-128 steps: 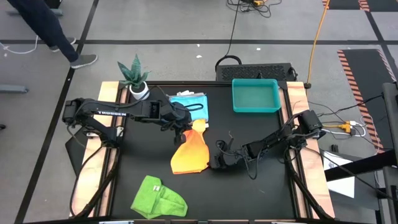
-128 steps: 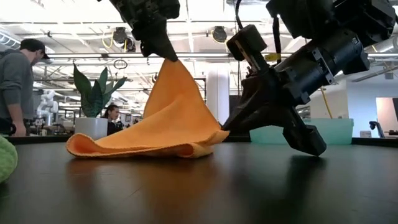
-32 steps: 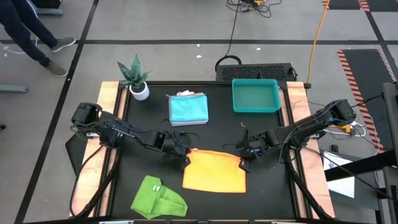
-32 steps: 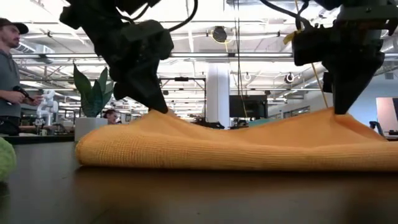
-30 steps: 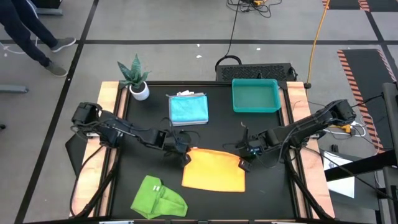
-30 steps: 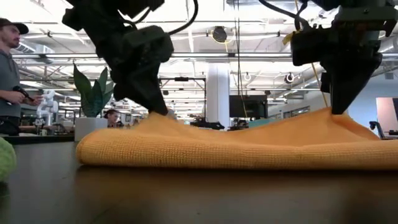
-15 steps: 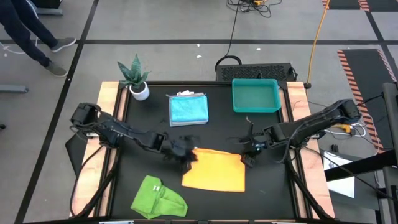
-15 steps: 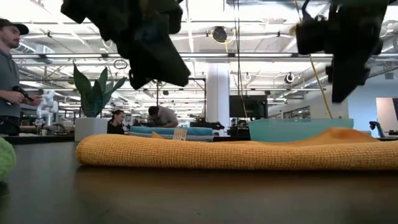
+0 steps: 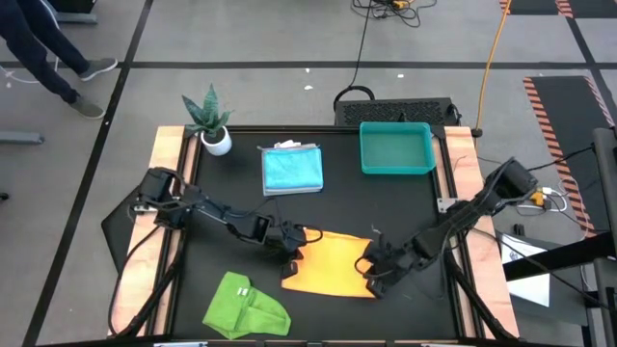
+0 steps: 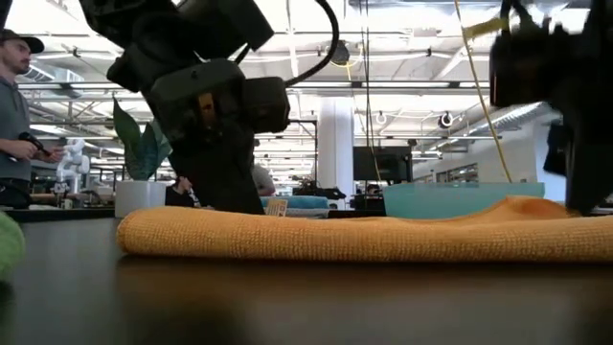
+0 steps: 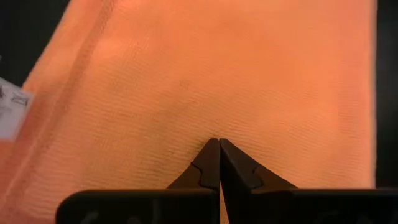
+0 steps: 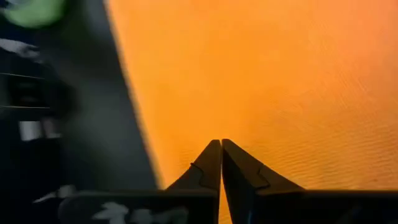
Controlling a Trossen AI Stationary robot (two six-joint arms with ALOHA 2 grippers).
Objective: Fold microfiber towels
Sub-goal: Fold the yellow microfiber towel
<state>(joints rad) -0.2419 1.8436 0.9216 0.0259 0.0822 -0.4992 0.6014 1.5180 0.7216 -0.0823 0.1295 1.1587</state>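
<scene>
Both pincers, left (image 9: 292, 253) and right (image 9: 370, 273), closed flat (nothing gripped) on the yellow-orange microfiber towel (image 9: 333, 261); press evenly to crease the fold.

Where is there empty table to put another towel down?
Bare tabletop lies between the teal tray and the orange towel, and also between the plant and the green towel. It is crowded around the orange towel, where the left gripper and right gripper press.

Orange towel (image 11: 249, 81) is finely ribbed, matt cloth; the table (image 10: 287, 307) smooth, dark, faintly glossy; the tray (image 9: 396, 148) teal plastic.
</scene>
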